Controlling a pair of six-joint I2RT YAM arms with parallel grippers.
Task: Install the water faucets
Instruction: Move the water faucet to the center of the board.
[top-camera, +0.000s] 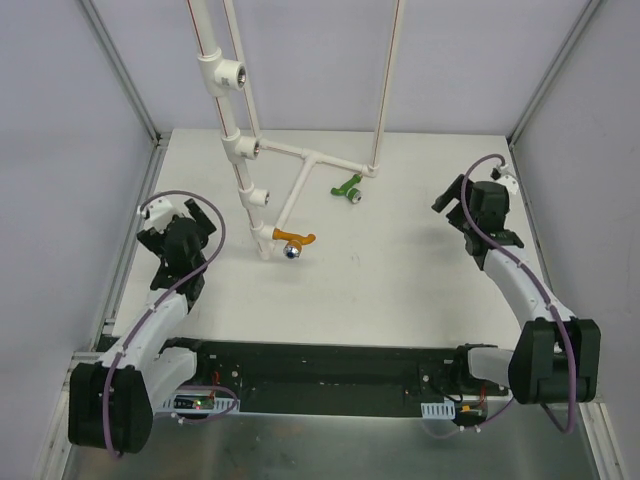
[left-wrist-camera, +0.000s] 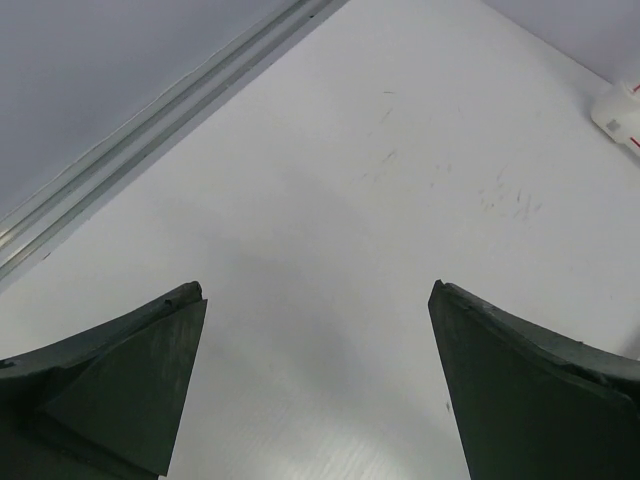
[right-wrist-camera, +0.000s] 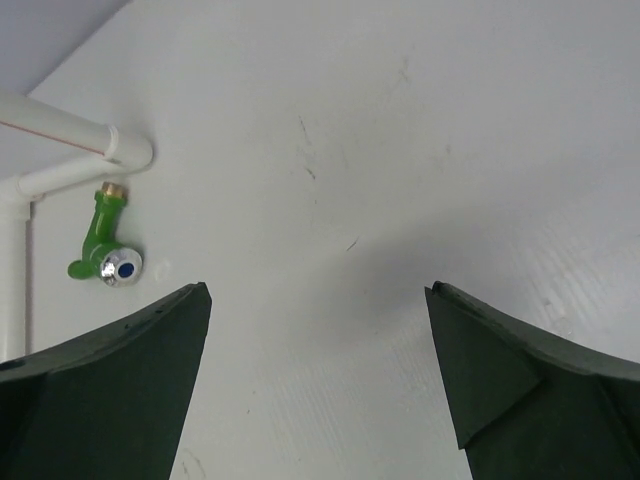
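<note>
a: start at the jaws. what have you got?

b: your left gripper (left-wrist-camera: 315, 295) has its jaws spread as wide as they go, with only bare table (left-wrist-camera: 330, 180) between them. your right gripper (right-wrist-camera: 318, 290) is just as wide and holds nothing either.

a: why so wide?

b: my guess is it's readiness. the green faucet isn't picked up yet, and wide jaws let you drop over it from above.

a: where are the faucets?

b: only the green one lies loose on the table. the green faucet (right-wrist-camera: 108, 245) is just beside the elbow of the white pipe frame (top-camera: 300, 185), brass end toward the pipe. it sits ahead of your right jaws and off to the left in the wrist view. the orange faucet (top-camera: 293, 240) is fitted near the foot of the frame, between the two arms and nearer your left.

a: and the sockets?

b: the upper tee fittings (top-camera: 243, 148) run up the leaning pipe with their metal holes open. only the orange faucet is installed yet, so the task looks to be partway through. your right arm seems set to take the green faucet.
</note>
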